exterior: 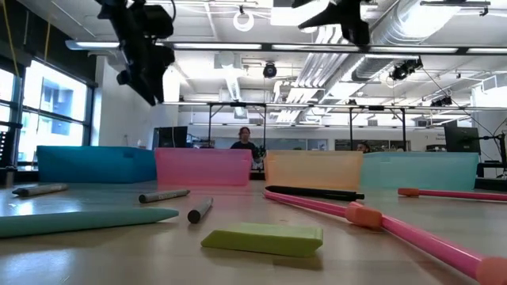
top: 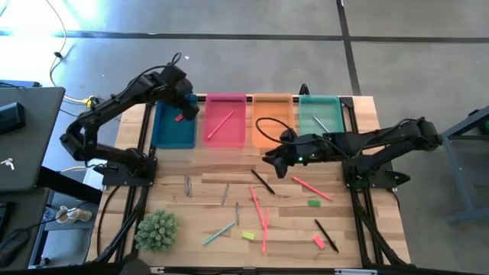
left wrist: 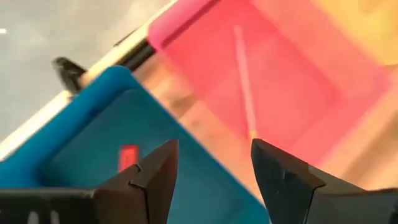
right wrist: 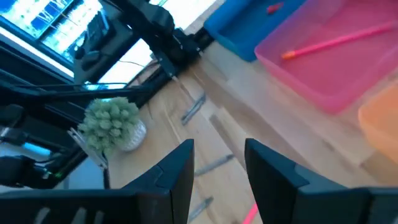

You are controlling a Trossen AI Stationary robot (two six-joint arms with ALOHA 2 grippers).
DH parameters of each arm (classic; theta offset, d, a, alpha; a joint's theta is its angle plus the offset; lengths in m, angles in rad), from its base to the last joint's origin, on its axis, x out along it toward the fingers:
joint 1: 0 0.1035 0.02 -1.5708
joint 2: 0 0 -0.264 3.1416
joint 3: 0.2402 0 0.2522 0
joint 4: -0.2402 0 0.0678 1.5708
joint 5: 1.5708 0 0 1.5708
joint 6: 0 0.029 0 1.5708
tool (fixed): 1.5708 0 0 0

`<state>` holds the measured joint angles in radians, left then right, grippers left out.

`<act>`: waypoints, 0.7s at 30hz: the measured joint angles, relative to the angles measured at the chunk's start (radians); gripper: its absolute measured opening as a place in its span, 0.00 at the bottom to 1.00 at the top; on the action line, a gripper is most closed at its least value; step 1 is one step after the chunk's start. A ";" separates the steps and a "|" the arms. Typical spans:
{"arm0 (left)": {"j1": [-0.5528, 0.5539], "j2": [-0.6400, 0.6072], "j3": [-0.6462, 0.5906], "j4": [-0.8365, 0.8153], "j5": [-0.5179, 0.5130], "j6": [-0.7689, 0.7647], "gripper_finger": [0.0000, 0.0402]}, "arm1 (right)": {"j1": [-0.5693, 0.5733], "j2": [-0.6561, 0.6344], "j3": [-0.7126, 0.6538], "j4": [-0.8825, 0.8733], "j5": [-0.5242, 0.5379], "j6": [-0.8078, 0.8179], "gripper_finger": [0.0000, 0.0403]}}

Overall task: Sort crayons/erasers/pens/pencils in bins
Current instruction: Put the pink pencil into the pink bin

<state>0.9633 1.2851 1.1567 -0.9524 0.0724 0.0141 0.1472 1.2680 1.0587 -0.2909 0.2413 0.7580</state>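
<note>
Empty and parted, the right gripper [top: 273, 163] is being held high over a long dark pen [top: 262, 181], which is lying diagonally on the table [top: 221, 206] beneath it. Parted too, the left gripper [top: 189, 107] is being held farther off, above the blue bin [top: 174, 137], where a red eraser [top: 179, 118] is lying.

You see four bins [exterior: 202, 166] lined across mid-frame, a green eraser [exterior: 264, 238] at lower centre, a pink stick [exterior: 412, 229] lower right, and a gripper [exterior: 142, 55] hanging upper left.

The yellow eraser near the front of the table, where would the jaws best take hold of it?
Probably from straight above, closing across the short width of the yellow eraser. It lies flat, a low block with little height, so a side approach would offer little to grip. Its long sides look clear of the sticks nearby.
</note>
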 joint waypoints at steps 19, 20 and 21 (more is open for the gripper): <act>-0.186 -0.081 -0.031 -0.041 0.020 -0.037 0.48 | 0.101 0.153 0.137 -0.589 -0.064 0.053 0.33; -0.199 -0.081 -0.031 -0.045 0.020 -0.037 0.48 | 0.107 0.161 0.137 -0.603 -0.064 0.053 0.33; -0.210 -0.081 -0.031 -0.050 0.020 -0.037 0.48 | 0.111 0.171 0.137 -0.609 -0.064 0.053 0.33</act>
<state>0.7534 1.2045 1.1255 -1.0020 0.0921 -0.0231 0.2580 1.4390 1.1957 -0.8994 0.1772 0.8111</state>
